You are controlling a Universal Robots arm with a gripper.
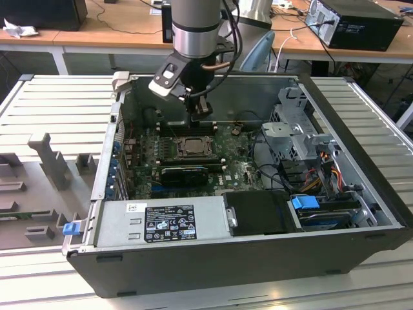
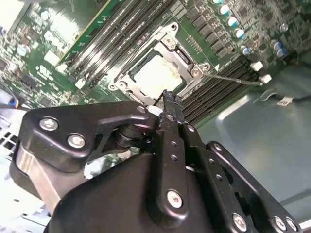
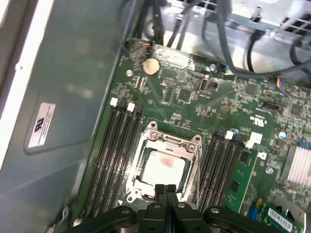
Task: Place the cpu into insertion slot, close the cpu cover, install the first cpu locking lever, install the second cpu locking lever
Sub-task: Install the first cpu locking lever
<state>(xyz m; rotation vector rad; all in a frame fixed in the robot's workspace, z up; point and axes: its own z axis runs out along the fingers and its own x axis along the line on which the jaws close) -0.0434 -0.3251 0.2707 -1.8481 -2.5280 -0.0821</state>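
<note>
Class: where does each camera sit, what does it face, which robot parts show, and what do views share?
Exterior view: off the arm, looking down into the computer case; arm and gripper show.
First wrist view: on the arm, facing the cpu; shut fingertips show.
Second wrist view: likewise, past the gripper's linkage.
Shared by both: cpu, gripper.

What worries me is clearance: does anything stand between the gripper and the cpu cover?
Nothing visible does. The shut gripper hangs at the edge of the cpu cover, which lies flat over the cpu. The memory slots flank the cover on both sides, off the path.
</note>
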